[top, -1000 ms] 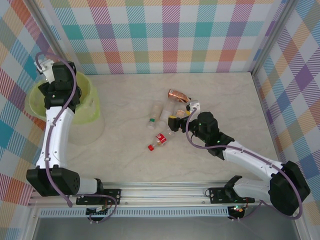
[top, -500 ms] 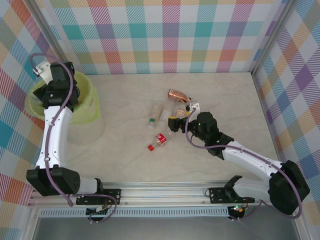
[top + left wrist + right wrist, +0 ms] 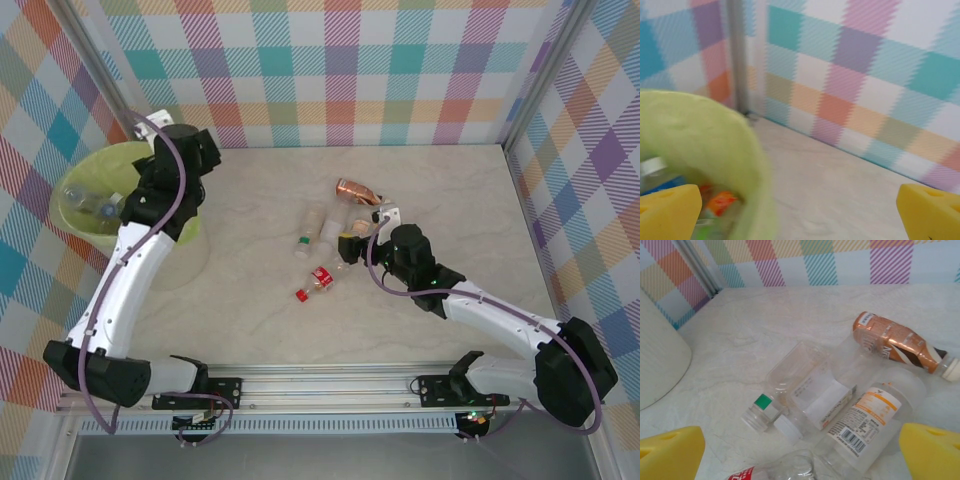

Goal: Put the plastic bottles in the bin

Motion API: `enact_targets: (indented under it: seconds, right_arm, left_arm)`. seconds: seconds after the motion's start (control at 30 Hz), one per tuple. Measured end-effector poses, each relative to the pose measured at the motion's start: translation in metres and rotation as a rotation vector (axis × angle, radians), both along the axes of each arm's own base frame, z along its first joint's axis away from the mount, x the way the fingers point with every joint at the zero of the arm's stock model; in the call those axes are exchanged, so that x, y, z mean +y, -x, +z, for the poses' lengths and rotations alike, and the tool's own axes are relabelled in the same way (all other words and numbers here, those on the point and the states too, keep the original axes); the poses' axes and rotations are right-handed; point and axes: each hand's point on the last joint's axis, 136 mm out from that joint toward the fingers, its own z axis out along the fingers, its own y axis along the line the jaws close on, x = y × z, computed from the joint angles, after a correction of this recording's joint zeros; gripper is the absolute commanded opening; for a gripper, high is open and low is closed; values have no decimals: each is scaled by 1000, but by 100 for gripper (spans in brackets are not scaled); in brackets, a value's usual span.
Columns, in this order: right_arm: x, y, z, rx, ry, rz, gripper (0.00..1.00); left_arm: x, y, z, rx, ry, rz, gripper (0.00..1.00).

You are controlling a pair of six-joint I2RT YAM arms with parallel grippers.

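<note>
The bin (image 3: 70,185), lined with a yellow-green bag, stands at the far left and holds plastic bottles (image 3: 88,205). In the left wrist view its blurred rim (image 3: 715,145) sits left, with orange and blue labels inside. My left gripper (image 3: 802,215) is open and empty over the bin's right edge (image 3: 185,160). Mid-table lie a brown bottle (image 3: 895,340), a clear bottle with a green tag (image 3: 795,380), an orange-labelled bottle (image 3: 875,420) and a red-labelled bottle (image 3: 775,470). My right gripper (image 3: 802,455) hangs open just short of them (image 3: 348,245), holding nothing.
Checked walls close the table at the back and both sides, with a metal post (image 3: 737,55) in the back left corner. The bin's pale outer wall (image 3: 657,355) shows at the left of the right wrist view. The red-labelled bottle (image 3: 318,282) lies nearest me.
My left arm has swung right from over the middle of the bin to its right rim, its jaws spreading wide. Bottles inside the bin now show. The right arm has barely moved.
</note>
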Motion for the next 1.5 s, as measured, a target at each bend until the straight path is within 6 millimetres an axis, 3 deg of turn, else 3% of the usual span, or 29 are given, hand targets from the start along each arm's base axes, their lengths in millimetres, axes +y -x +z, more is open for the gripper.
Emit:
enact_targets:
  seconds: [0.13,0.33,0.5,0.6,0.77,0.9,1.0,1.23,1.5]
  right_arm:
    - [-15,-5,-7,36,22,-82,100]
    - [-29,-19,-20,159,13,-195,100]
    - [-11,-24,-46,385,-38,-215,100]
    - [7,-14,-71,554,-73,-215,100]
    - [30,17,-111,753,-84,-249,100]
    - [39,30,-134,848,-101,-293,96]
    - [41,32,-144,879,-108,-324,92]
    - [53,21,-147,870,-150,-372,84]
    - [56,19,-165,891,-142,-406,74]
  left_arm:
    - [-36,7,-2,-48,75,-188,100]
    - [-83,17,-22,-77,196,-445,100]
    - [-116,27,-46,-59,294,-625,100]
    - [-128,33,-67,-25,356,-685,100]
    - [-133,40,-93,6,418,-704,100]
    - [-129,45,-99,-1,410,-694,100]
    - [-122,51,-93,-35,370,-683,100]
    - [-112,59,-88,-80,319,-662,100]
    - [-120,33,-116,185,321,-612,100]
